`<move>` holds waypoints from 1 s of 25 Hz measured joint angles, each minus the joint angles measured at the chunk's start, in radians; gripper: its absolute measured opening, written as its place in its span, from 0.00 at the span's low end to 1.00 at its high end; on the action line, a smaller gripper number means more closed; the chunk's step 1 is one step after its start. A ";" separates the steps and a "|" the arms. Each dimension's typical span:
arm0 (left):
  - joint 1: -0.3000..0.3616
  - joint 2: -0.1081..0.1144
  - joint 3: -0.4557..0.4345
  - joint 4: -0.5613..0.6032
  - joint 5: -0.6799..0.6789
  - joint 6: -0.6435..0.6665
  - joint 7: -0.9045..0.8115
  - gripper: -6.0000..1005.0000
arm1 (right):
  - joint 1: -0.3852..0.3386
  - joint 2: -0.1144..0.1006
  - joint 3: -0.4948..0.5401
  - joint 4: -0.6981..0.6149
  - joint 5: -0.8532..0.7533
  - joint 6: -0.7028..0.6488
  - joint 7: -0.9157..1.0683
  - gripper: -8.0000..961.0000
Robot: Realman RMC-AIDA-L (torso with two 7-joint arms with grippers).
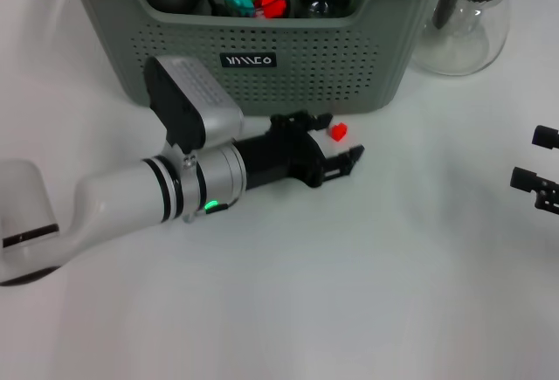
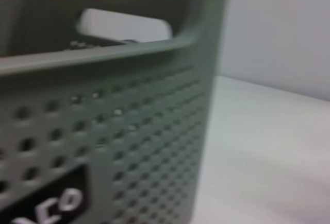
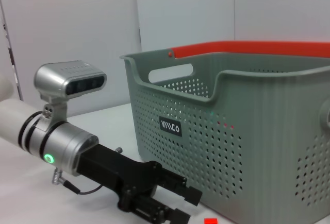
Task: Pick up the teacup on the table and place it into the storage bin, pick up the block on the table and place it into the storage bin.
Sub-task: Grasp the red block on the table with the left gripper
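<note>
Left pincer [image 1: 349, 163] lies low on counter [image 1: 367, 293], jaws open w/ nothing held, small red block [image 1: 338, 131] at frame centre just beside upper finger, near grey-green storage bin [image 1: 367, 65]; risk: closing off-line nudges block away; right pincer [image 1: 543, 166] parked right edge, jaws open.

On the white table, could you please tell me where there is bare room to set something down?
Free: the wide near stretch of the white table, between the left claw and right claw. Crowded: the strip before the grey-green perforated plastic bin, holding the left claw and small red block, and the far corner by the clear glass pitcher.
</note>
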 joint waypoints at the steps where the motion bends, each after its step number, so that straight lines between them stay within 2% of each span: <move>1: -0.002 -0.001 -0.011 0.005 -0.001 -0.010 -0.009 0.67 | 0.002 0.000 0.000 0.000 0.000 0.000 0.000 0.74; 5: -0.018 -0.003 -0.042 0.006 -0.002 -0.062 -0.013 0.66 | 0.005 0.003 0.000 0.000 0.001 0.001 0.000 0.74; 12: -0.051 -0.008 -0.028 -0.011 0.007 -0.109 -0.007 0.64 | 0.006 0.003 0.000 0.000 0.002 0.002 0.001 0.74; 17: -0.071 -0.008 -0.026 -0.025 0.007 -0.139 -0.006 0.56 | 0.006 0.003 0.000 0.000 0.001 0.002 0.002 0.74; 25: -0.106 -0.008 -0.024 -0.062 0.008 -0.218 -0.006 0.49 | 0.004 0.003 0.000 0.000 -0.001 0.002 0.002 0.74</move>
